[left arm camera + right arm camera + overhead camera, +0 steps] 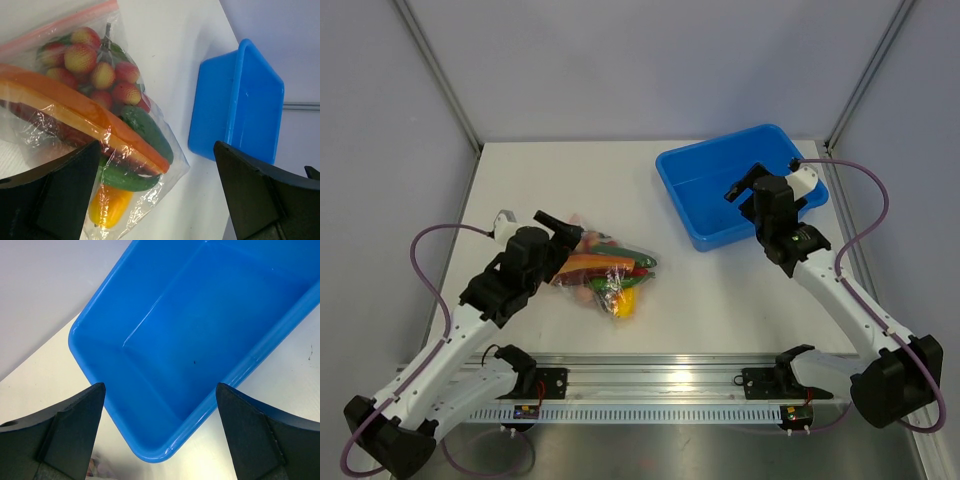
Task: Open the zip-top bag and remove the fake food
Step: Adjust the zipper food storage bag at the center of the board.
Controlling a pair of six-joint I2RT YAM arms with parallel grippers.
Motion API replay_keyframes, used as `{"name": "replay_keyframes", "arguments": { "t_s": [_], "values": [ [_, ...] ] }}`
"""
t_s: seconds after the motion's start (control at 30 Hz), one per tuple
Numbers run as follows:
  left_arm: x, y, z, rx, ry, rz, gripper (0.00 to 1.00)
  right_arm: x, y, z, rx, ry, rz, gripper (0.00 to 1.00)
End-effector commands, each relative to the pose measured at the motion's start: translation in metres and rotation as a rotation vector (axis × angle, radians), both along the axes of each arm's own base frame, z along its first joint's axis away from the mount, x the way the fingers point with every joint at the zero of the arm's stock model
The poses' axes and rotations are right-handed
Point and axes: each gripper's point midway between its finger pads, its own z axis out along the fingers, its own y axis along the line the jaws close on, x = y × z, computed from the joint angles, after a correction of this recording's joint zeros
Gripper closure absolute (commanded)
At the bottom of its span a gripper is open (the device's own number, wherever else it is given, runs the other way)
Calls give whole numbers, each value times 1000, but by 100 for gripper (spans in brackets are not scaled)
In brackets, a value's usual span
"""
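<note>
The zip-top bag [608,273] lies on the white table, left of centre. The fake food is inside it. In the left wrist view the bag [165,192] shows its pink zip strip [60,25] at the upper left. Through the plastic I see a cluster of red-yellow round pieces [95,70], a long orange wedge [75,107], a green cucumber [147,132] and a yellow fruit [107,205]. My left gripper [563,228] [156,145] is open and empty, hovering over the bag's left end. My right gripper [748,180] [160,385] is open and empty above the blue bin.
The blue rectangular bin [740,195] stands at the back right, nothing inside it [200,325]; it also shows in the left wrist view [240,105]. Grey walls and metal posts close in the back and sides. A metal rail runs along the near edge [650,385].
</note>
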Motion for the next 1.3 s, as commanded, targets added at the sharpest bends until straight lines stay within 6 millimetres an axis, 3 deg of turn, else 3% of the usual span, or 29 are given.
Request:
{"name": "replay_keyframes", "arguments": {
  "t_s": [0.0, 0.23, 0.6, 0.73, 0.87, 0.9, 1.07, 1.2, 1.23, 1.27],
  "values": [
    [0, 5, 12, -74, -1, 78, 1, 3, 7, 7, 24, -18, 17, 1],
    [-6, -13, -12, -216, 88, 78, 1, 5, 8, 5, 24, -10, 16, 1],
    [3, -44, -54, -204, 265, -17, 1, 7, 11, -1, 29, 11, 23, 1],
    [9, -46, -64, -190, 289, -34, 5, 8, 14, -3, 35, 19, 29, 1],
    [18, -48, -70, -197, 266, -61, 21, 9, 15, -5, 36, 23, 31, 1],
    [21, -52, -69, -212, 243, -76, 31, 10, 16, -6, 40, 27, 33, 0],
    [30, -48, -76, -207, 231, -59, 44, 10, 22, -5, 41, 23, 75, 1],
    [34, -42, -77, -175, 230, -45, 65, 10, 39, -2, 35, 3, 187, 1],
    [35, -41, -76, -172, 230, -41, 77, 9, 49, -1, 44, 0, 246, 1],
    [36, -38, -78, -164, 236, -34, 83, 9, 53, -1, 44, 3, 269, 1]
  ]
}}
